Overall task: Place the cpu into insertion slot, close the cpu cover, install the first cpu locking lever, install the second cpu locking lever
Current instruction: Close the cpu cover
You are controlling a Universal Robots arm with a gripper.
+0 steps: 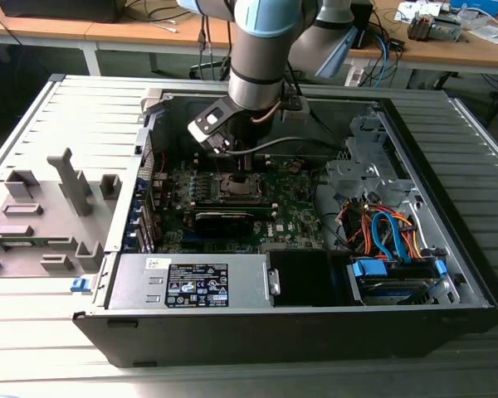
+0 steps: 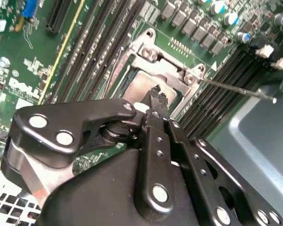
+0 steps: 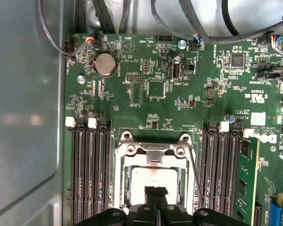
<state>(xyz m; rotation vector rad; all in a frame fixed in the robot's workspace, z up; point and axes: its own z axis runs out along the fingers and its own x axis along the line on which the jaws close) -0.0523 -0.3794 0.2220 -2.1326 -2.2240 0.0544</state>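
Cpu (image 3: 148,178) sits in insertion slot (image 3: 126,137) in first wrist view, w/ cpu cover (image 3: 183,176) flat round it; gripper (image 3: 155,192) tips pressed together over chip's edge, nothing pinched. Second wrist view: same closed tips above cpu top, thin locking lever (image 2: 236,89) sticking out sideways. Exterior view: arm (image 1: 256,66) reaches down into open pc case (image 1: 448,274) over motherboard (image 1: 299,207).

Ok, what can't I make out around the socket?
First wrist view: the black gripper hides one edge of the silver metal socket frame and of the silvery-grey square chip.
Second wrist view: its body covers that side too; whether the shut jaws touch the chip is unclear.
Exterior view: chip too small to tell from the frame.
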